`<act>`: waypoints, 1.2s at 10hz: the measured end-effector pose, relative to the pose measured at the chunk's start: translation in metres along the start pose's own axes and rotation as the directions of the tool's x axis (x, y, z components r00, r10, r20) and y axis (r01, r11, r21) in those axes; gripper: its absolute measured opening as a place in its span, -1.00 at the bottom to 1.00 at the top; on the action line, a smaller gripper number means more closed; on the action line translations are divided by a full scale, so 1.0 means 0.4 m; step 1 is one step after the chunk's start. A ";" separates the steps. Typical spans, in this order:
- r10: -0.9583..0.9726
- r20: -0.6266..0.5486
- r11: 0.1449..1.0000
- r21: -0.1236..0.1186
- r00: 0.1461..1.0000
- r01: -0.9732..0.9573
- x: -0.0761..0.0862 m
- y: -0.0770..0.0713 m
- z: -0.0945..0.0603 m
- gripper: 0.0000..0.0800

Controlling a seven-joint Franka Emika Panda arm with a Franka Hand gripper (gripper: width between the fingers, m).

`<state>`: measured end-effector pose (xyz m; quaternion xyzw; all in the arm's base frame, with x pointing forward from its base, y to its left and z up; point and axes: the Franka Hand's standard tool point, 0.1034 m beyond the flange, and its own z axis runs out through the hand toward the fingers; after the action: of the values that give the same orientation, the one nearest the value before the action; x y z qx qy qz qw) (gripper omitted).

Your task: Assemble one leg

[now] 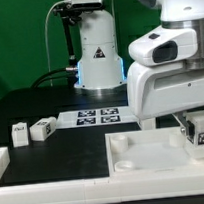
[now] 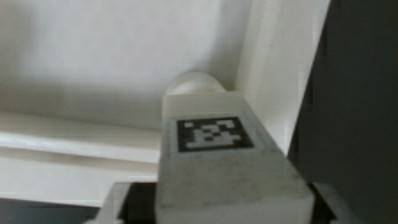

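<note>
My gripper (image 1: 197,123) is shut on one leg (image 1: 203,134), a small white block with a black-and-white tag. It holds the leg just over the right end of the large white square panel (image 1: 145,154). In the wrist view the held leg (image 2: 214,140) stands between my fingers (image 2: 128,202) with its tag facing the camera. Its rounded tip points at the panel's white surface (image 2: 89,60), near the panel's edge. Whether the tip touches the panel I cannot tell. Two more legs (image 1: 20,134) (image 1: 42,126) lie on the dark table at the exterior view's left.
The marker board (image 1: 98,116) lies flat behind the panel, in front of the robot base (image 1: 96,55). A low white wall piece (image 1: 1,159) sits at the exterior view's far left. Dark table (image 2: 365,90) shows beside the panel's edge.
</note>
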<state>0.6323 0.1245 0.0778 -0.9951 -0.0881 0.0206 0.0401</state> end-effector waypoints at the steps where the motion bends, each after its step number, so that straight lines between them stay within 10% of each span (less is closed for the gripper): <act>1: 0.001 -0.002 1.000 0.000 1.000 -0.001 0.000 0.001 0.000 -0.25; 6: 0.660 -0.046 0.751 0.014 0.750 -0.660 0.000 0.011 0.006 -0.26; 12: 0.944 -0.031 0.329 0.034 0.328 -0.944 -0.002 0.005 0.008 -0.26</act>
<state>0.6316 0.1225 0.0746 -0.8622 0.5055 0.0183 0.0277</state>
